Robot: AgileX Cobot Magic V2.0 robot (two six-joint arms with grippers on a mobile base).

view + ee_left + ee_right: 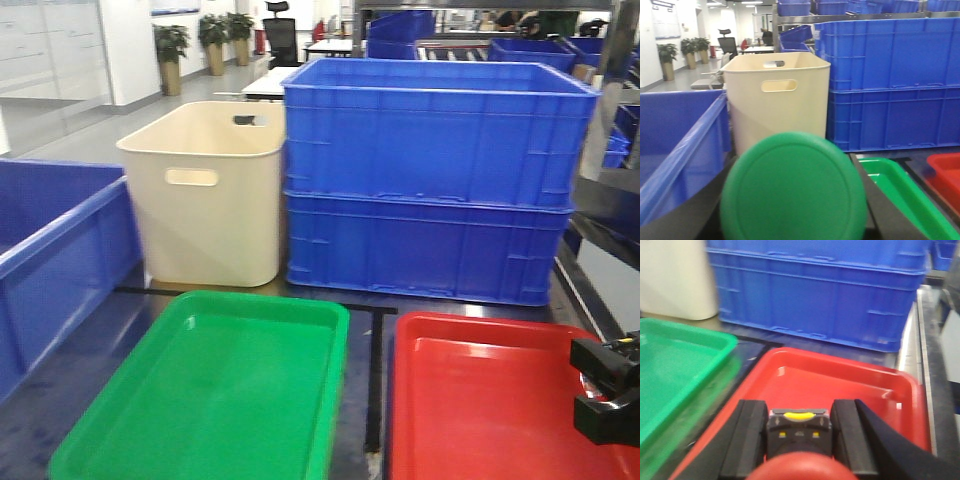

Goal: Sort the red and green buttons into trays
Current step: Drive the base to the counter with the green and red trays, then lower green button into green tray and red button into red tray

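Your right gripper (799, 412) is pinching the red button (799, 430) between both fingers, red cap toward the wrist camera. It hangs over the near part of the red tray (840, 385), so the release looks like a straight drop. The green button (792, 187) covers the lower middle of the left wrist view, held between the left gripper's dark fingers. The green tray (900, 195) lies low to its right. 0 buttons seen in either tray.

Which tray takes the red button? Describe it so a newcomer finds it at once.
Find the stacked blue crates at the back. Two shallow glossy trays lie in front of them; the red tray is the right-hand one, under the right gripper holding the red button. Only colour separates it from the green tray beside it.
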